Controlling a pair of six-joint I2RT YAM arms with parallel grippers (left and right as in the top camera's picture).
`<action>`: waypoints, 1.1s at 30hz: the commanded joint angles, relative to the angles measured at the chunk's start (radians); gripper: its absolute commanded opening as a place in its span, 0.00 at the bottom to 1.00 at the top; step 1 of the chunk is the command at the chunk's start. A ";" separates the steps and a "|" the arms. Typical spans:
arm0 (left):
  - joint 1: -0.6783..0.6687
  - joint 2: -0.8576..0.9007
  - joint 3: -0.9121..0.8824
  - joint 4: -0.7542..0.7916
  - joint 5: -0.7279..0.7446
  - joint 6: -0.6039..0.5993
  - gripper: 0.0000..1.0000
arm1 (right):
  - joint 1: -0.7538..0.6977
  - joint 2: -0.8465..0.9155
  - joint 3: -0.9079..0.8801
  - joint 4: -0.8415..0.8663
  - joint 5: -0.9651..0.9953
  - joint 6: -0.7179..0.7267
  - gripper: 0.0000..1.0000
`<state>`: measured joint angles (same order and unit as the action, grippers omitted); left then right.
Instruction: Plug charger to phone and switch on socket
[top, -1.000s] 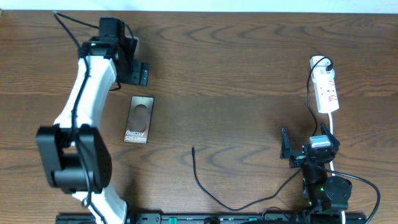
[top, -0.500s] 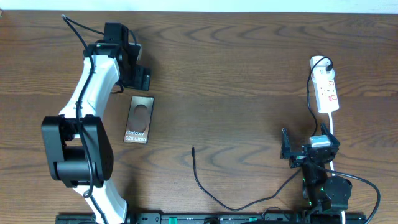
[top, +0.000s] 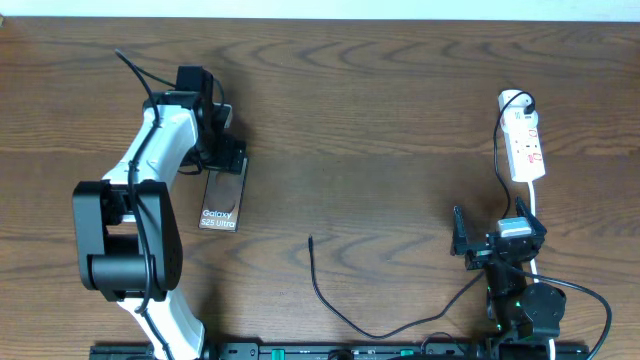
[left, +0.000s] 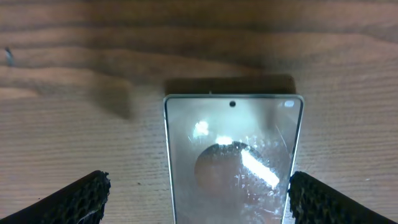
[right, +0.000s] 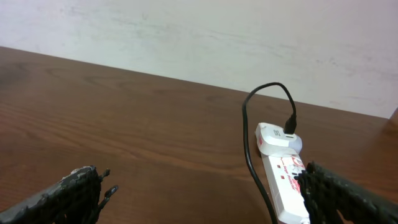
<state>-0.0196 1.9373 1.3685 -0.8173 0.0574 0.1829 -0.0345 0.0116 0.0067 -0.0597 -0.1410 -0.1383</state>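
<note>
The phone (top: 221, 205) lies flat on the wooden table at the left, with white "Galaxy S25 Ultra" lettering; my left gripper (top: 225, 152) hangs open over its far end. In the left wrist view the phone (left: 233, 158) lies between the spread fingers (left: 198, 198), nothing gripped. The charger cable (top: 330, 300) lies on the table at front centre with its bare tip (top: 310, 238) free; it runs to the white adapter (top: 514, 100) on the socket strip (top: 526, 145) at the right. My right gripper (top: 497, 240) is open and empty in front of the socket (right: 285, 186).
The strip's white cord (top: 536, 215) runs down towards the right arm's base. A pale wall (right: 249, 37) stands beyond the table's far edge. The left arm (top: 140, 170) stretches over the table's left side.
My left gripper has moved towards the front, from behind the phone to over its far end. The right arm, cable and socket have not moved.
</note>
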 joint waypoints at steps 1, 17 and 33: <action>0.005 0.004 -0.020 -0.006 0.014 -0.038 0.92 | 0.004 -0.006 -0.001 -0.004 0.000 0.011 0.99; 0.000 0.004 -0.028 -0.062 0.022 -0.038 0.92 | 0.004 -0.006 -0.001 -0.004 0.000 0.011 0.99; -0.057 -0.050 -0.107 0.002 -0.055 -0.066 0.92 | 0.004 -0.006 -0.001 -0.004 0.000 0.011 0.99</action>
<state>-0.0746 1.9263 1.2858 -0.8257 0.0341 0.1307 -0.0341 0.0116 0.0067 -0.0597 -0.1413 -0.1383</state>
